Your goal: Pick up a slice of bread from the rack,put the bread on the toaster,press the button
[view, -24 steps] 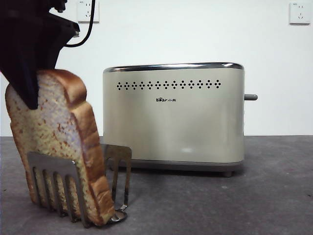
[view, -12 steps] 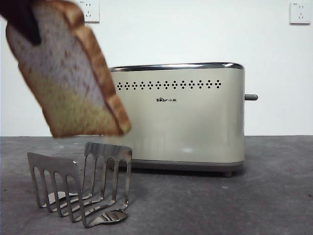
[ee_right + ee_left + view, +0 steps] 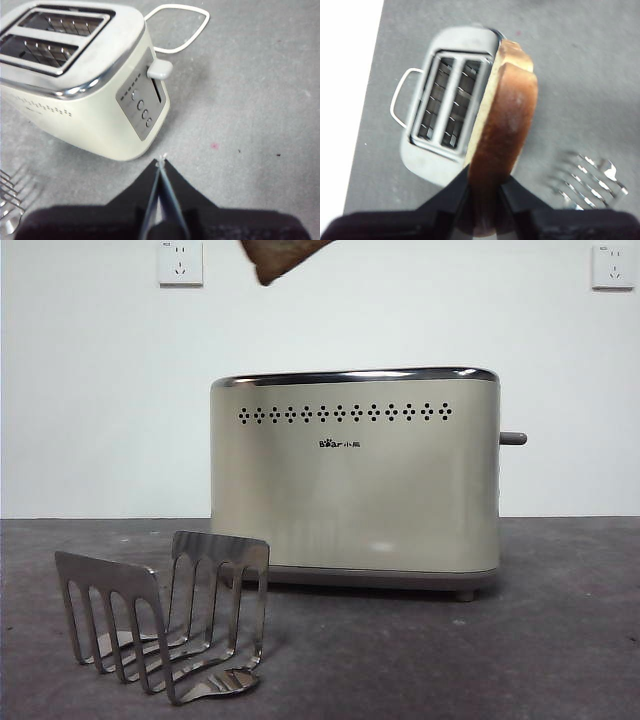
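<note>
My left gripper (image 3: 484, 182) is shut on the slice of bread (image 3: 504, 131) and holds it high above the toaster (image 3: 451, 107), beside its two open slots. In the front view only the slice's lower corner (image 3: 282, 257) shows at the top edge, above the toaster's (image 3: 355, 475) left part. The steel rack (image 3: 165, 625) stands empty at the front left; it also shows in the left wrist view (image 3: 587, 180). The button (image 3: 512, 438) sticks out of the toaster's right end. In the right wrist view my right gripper (image 3: 161, 165) is shut and empty, hovering near the lever (image 3: 159, 69).
Two white wall sockets (image 3: 180, 262) (image 3: 612, 266) sit on the back wall. The toaster's white cord (image 3: 182, 27) loops on the grey table behind it. A row of small round buttons (image 3: 142, 107) lies on the toaster's end panel.
The left gripper has lifted the bread out of the rack, up and to the right, until only its lower corner shows at the top edge. The rack now stands empty.
</note>
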Tool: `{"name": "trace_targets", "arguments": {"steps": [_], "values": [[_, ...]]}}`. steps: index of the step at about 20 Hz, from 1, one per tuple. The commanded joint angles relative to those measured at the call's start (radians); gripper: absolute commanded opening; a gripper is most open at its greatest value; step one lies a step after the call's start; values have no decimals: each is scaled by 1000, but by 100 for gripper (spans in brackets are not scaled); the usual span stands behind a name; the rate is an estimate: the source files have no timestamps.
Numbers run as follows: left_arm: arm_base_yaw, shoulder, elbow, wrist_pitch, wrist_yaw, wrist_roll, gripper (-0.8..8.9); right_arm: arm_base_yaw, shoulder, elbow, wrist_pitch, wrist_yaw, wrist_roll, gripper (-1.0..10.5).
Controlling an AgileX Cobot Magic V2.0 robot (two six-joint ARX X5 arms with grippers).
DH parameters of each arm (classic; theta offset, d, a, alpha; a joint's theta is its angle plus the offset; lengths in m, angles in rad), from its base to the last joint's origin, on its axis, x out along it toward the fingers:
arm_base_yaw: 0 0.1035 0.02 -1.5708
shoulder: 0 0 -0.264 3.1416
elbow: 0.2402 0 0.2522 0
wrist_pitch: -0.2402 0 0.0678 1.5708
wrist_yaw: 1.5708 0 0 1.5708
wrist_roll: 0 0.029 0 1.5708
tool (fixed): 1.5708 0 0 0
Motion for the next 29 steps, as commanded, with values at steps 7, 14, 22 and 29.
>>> {"name": "trace_targets", "arguments": {"steps": [7,14,22,29], "values": [[41,263,189,-9,-3,8,-9,0,-2,10,-6,-60,-4,-7],[100,309,189,56,-30,26,-9,0,-2,10,-50,-64,-6,-7],[100,346,189,21,4,28,-9,0,-2,10,-49,-64,-8,-7],[105,436,189,47,-24,25,-9,0,-2,10,-73,-64,-9,-7]]}}
